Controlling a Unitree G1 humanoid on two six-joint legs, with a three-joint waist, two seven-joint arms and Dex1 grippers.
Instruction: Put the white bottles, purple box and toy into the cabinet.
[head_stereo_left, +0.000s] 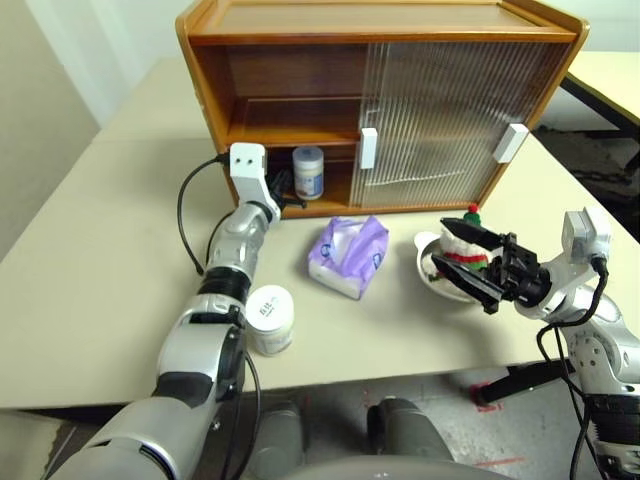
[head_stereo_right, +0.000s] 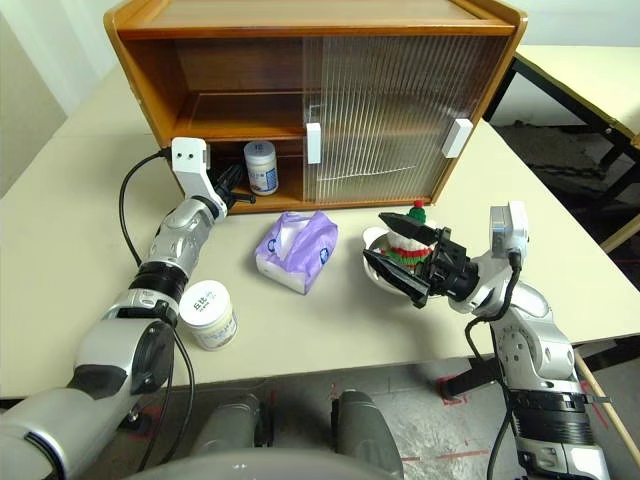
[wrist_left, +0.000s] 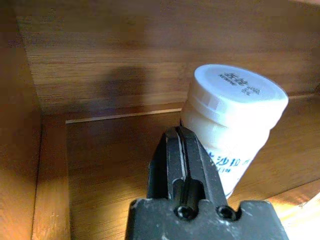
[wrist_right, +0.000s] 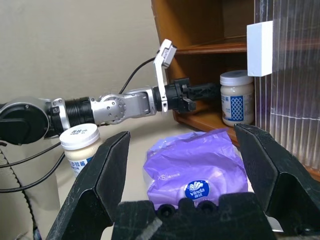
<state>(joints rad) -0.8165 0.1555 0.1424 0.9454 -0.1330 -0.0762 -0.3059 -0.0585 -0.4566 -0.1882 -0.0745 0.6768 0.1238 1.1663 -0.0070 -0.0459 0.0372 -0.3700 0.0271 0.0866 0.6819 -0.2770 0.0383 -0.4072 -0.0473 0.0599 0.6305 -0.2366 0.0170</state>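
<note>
Cabinet (head_stereo_left: 380, 60) at upper centre of the head view, one white bottle (head_stereo_left: 308, 172) on its lower shelf. Left tool (head_stereo_left: 290, 203) pinched shut, empty, beside that bottle. Second bottle (head_stereo_left: 270, 319) lower left on counter (head_stereo_left: 100, 230). Purple box (head_stereo_left: 348, 256) centre. Toy (head_stereo_left: 463, 243) right, behind right tool (head_stereo_left: 470, 260), spread wide, empty.

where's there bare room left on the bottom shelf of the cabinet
Bottom shelf of the cabinet: bare wood from the left wall to the white bottle. It gets crowded at the bottle, where the shut left gripper sits beside it. Behind the ribbed door, cannot tell.
</note>
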